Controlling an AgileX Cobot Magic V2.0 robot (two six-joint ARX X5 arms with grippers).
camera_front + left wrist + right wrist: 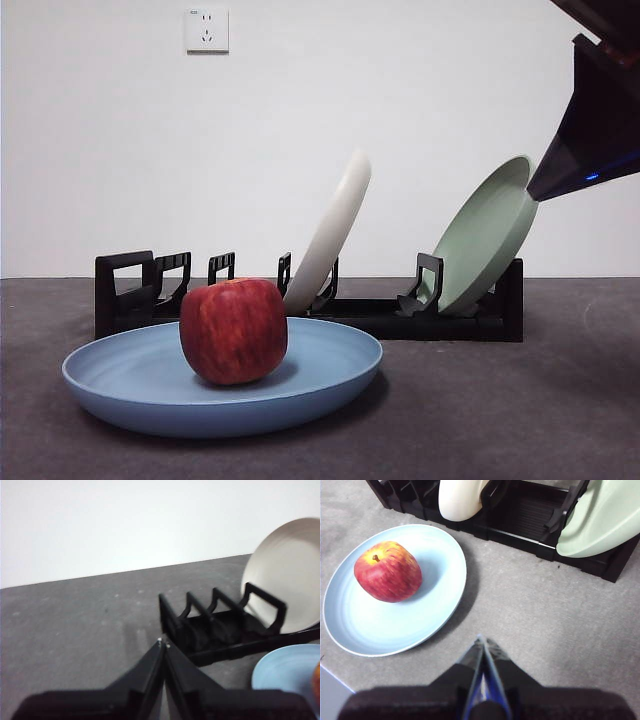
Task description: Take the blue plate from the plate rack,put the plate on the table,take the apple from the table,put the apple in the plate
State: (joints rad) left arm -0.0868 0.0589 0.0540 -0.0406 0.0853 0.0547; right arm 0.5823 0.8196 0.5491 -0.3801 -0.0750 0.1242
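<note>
The blue plate [330, 375] [440, 575] [287, 672] lies flat on the dark grey table [500, 420], in front of the black plate rack [400, 318] [530, 520] [220, 630]. The red apple [234, 331] [388, 571] sits inside the plate, near its middle in the front view. My right gripper [483, 642] is shut and empty, raised above the table to the right of the plate; it shows as a dark tip [560, 185] at the upper right. My left gripper [163, 642] is shut and empty, off to the rack's looped end.
A cream-white plate [335, 230] [460, 497] [287, 575] leans in the rack's middle slots. A pale green plate [485, 235] [602, 517] leans at the rack's right end. A white wall with a socket [207, 29] stands behind.
</note>
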